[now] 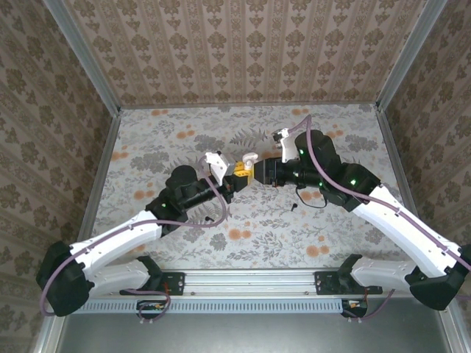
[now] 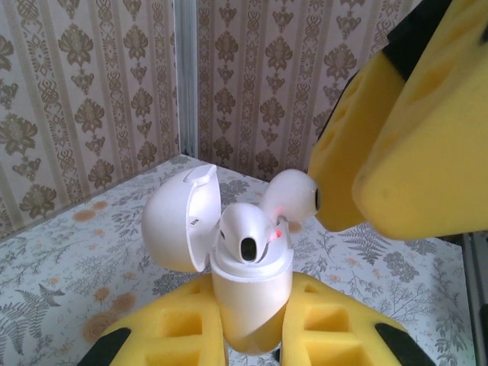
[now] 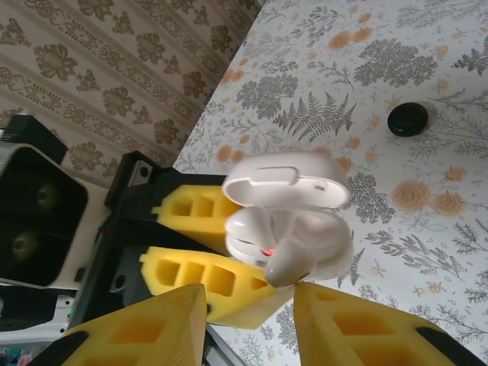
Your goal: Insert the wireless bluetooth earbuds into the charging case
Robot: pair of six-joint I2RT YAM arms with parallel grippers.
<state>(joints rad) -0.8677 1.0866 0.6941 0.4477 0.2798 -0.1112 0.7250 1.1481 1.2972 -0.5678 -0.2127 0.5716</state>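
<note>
Seated earbud [image 2: 248, 236]: white, sitting in the near socket of the charging case [image 2: 252, 305], dark grille facing the left wrist camera, red LED [image 2: 278, 231] glowing beside it. So one of two is in, by the look of it.

Second earbud [image 2: 293, 200]: white, sitting just above and behind the seated one at the case mouth, touching the tip of the right gripper [image 2: 347, 206]. It's looking not yet fully down in its socket. I'm judging the task as roughly half done: what's left is seating this bud, and probably closing the lid [image 2: 171, 229], which is hanging open to the side.

Left gripper [image 2: 252, 328]: clenching the case body between its yellow pads, holding it upright above the table [image 3: 427, 46].

Right gripper [image 3: 250, 305]: jaws are standing partly apart. The second earbud [image 3: 293, 263] is lying between the tips, closer to one finger. Can't tell whether it's being pinched or only nudged.

View differences:
- Left wrist is giving the side-on look: bud height against the socket, and the contact with the right finger.
- Right wrist is looking down the fingers: showing the gap between them, the lid [image 3: 286, 179] from the front, and a black disc [image 3: 408, 120] lying on the table well apart from the case.
- Top view is showing both arms meeting mid-table, left gripper [image 1: 239, 173] and right gripper [image 1: 259, 170] nearly tip to tip; the buds are too small to resolve there.
</note>
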